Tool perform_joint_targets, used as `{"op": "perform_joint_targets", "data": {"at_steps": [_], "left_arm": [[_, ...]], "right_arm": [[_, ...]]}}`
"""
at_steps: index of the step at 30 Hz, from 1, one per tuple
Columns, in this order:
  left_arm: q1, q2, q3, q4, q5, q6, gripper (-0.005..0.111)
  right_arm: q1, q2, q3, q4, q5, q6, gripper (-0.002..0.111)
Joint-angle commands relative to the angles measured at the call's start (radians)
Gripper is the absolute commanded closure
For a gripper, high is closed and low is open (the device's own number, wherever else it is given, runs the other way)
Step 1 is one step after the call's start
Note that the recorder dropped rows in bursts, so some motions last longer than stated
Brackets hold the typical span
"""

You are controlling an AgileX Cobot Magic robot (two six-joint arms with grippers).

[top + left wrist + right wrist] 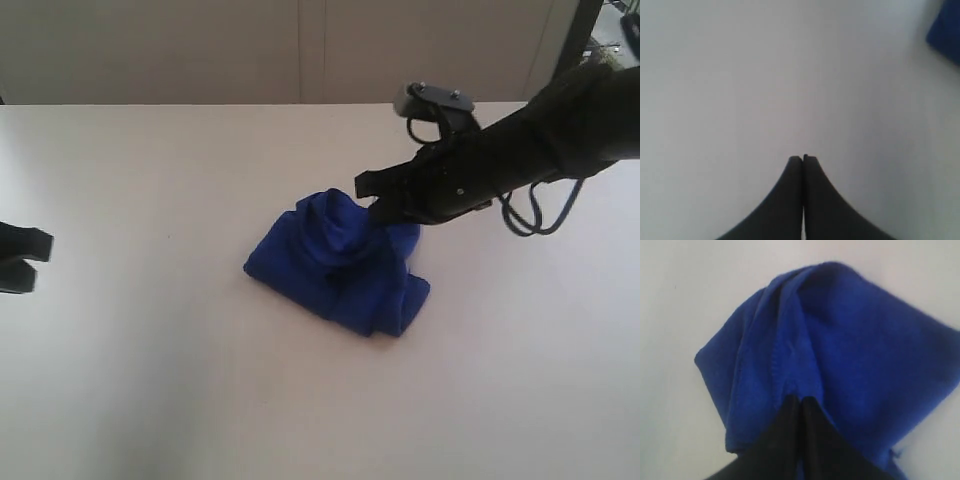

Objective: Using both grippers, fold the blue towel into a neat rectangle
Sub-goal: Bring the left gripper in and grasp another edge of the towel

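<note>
My right gripper (800, 399) is closed, its jaws pinching a raised fold at the top of the towel (335, 265). The towel lies bunched in a crumpled heap near the middle of the table (150, 380). One ridge is peaked up toward that grip and the rest lies on the surface. My left gripper (803, 158) is fully closed on nothing, over bare table, well apart from the towel. Only a blue corner shows at the edge of its wrist view.

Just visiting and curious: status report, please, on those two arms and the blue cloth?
Right gripper shut on blue towel, at its peak. Left gripper shut, empty, well aside. Towel bunched, not rectangular. Nothing in the way.
</note>
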Motion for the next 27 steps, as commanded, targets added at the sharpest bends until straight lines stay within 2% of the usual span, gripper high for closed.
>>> {"op": "perform_joint_targets", "data": {"at_steps": [1, 3, 5, 10, 18, 27], "left_arm": [[-0.077, 0.132, -0.014, -0.411, -0.063, 0.31, 0.107], [-0.128, 0.178, -0.033, -0.631, -0.085, 0.458, 0.107], [-0.177, 0.221, -0.057, -0.772, -0.1, 0.57, 0.107], [-0.275, 0.329, -0.166, -0.99, -0.098, 0.693, 0.107], [-0.356, 0.479, -0.313, -1.048, -0.091, 0.703, 0.107], [-0.398, 0.589, -0.367, -1.112, -0.1, 0.703, 0.107]], "right_arm": [[0.043, 0.059, 0.006, 0.058, 0.001, -0.041, 0.108], [0.05, 0.071, 0.006, 0.06, -0.005, -0.043, 0.108], [0.05, 0.072, 0.006, 0.06, -0.029, -0.043, 0.108], [0.05, 0.065, 0.006, 0.056, -0.117, -0.034, 0.108], [0.002, -0.02, 0.006, 0.055, -0.197, -0.009, 0.108], [-0.009, -0.113, 0.006, 0.053, -0.183, -0.011, 0.108]]}}
